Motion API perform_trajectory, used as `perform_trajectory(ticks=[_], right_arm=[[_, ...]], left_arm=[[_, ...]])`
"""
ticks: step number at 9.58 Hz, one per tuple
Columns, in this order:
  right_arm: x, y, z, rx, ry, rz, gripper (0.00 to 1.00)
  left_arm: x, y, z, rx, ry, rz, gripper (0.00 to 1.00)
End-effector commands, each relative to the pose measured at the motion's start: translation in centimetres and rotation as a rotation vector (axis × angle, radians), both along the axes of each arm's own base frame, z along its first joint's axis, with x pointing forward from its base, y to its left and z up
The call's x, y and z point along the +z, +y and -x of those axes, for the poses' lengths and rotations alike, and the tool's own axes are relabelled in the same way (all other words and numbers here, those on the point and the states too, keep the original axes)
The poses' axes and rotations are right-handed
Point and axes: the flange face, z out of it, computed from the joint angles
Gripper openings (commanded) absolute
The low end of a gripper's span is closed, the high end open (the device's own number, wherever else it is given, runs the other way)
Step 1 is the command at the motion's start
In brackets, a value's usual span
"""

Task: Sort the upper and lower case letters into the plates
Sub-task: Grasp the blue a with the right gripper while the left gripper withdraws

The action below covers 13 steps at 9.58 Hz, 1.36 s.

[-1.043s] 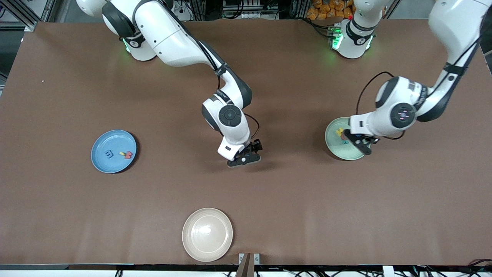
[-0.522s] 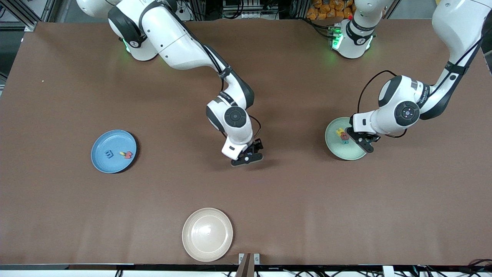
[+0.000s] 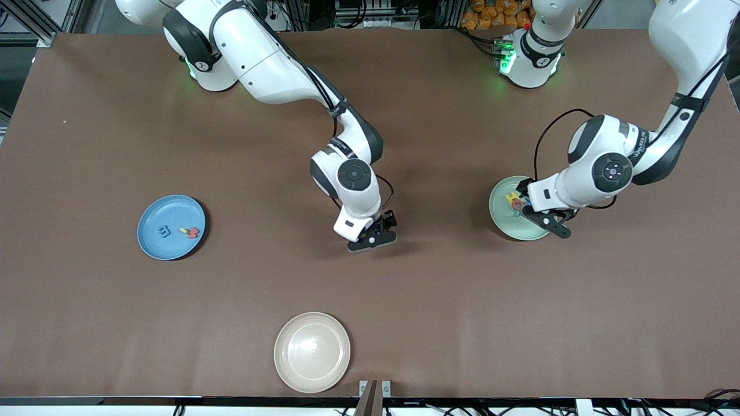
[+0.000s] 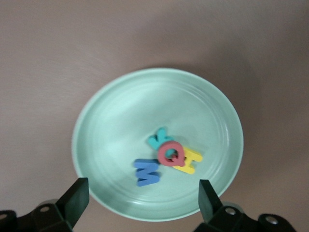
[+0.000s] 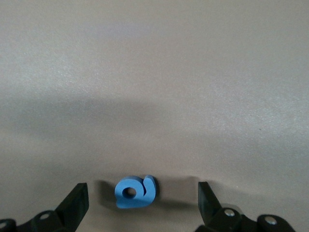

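Left hand (image 4: 142, 203) over the mint plate (image 3: 504, 222), fingers spread wide, holding nothing. In the plate: blue W (image 4: 147, 172), red Q (image 4: 170, 154), yellow H (image 4: 188, 162) and a teal letter (image 4: 158, 139), clustered and touching. Right hand (image 5: 142, 205) low over the bare tabletop (image 3: 404, 323) mid-table, fingers wide apart, empty; a small blue letter (image 5: 135, 191) lies flat between them. Blue plate (image 3: 171, 227), toward the right arm's end, holds a blue m (image 3: 164, 231) and a yellow-and-red pair (image 3: 189, 232). Cream plate (image 3: 312, 352) nearest the camera.

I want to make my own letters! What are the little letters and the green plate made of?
The letters look like soft foam: thick, matte, with cut edges. The green plate looks like glazed ceramic, maybe hard plastic: smooth, slightly shiny, with faint rings. Looks alone can't settle it.
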Motion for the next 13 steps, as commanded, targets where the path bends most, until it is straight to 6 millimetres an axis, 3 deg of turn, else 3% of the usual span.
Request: perform_trajectory(ticks=[1, 2, 6, 7, 8, 9, 11, 13], right_arm=[[-0.2, 0.6, -0.2, 0.012, -0.025, 0.025, 1.00], [-0.7, 0.7, 0.2, 0.017, -0.020, 0.031, 1.00], [-0.8, 1.1, 0.6, 0.021, -0.019, 0.032, 1.00], [-0.8, 1.1, 0.6, 0.021, -0.019, 0.032, 0.75], [-0.8, 1.1, 0.6, 0.017, -0.016, 0.033, 0.10], [-0.9, 1.1, 0.6, 0.016, -0.014, 0.033, 0.00], [-0.7, 1.1, 0.6, 0.014, -0.012, 0.031, 0.00], [1.5, 0.6, -0.1, 0.002, -0.023, 0.014, 0.00]], left_arm=[[1.5, 0.2, -1.5, 0.100, -0.017, -0.010, 1.00], [2.1, -0.7, -2.0, 0.135, -0.034, -0.011, 1.00], [5.9, -0.1, -4.5, 0.284, -0.051, -0.035, 1.00], [6.4, -0.1, -5.2, 0.289, -0.057, -0.025, 1.00], [6.9, 0.6, -6.0, 0.308, -0.053, -0.017, 1.00], [7.1, -0.2, -6.2, 0.297, -0.049, -0.046, 1.00], [9.5, -0.9, -7.6, 0.335, -0.039, -0.087, 1.00], [12.8, 0.9, -7.5, 0.423, -0.046, -0.077, 1.00]])
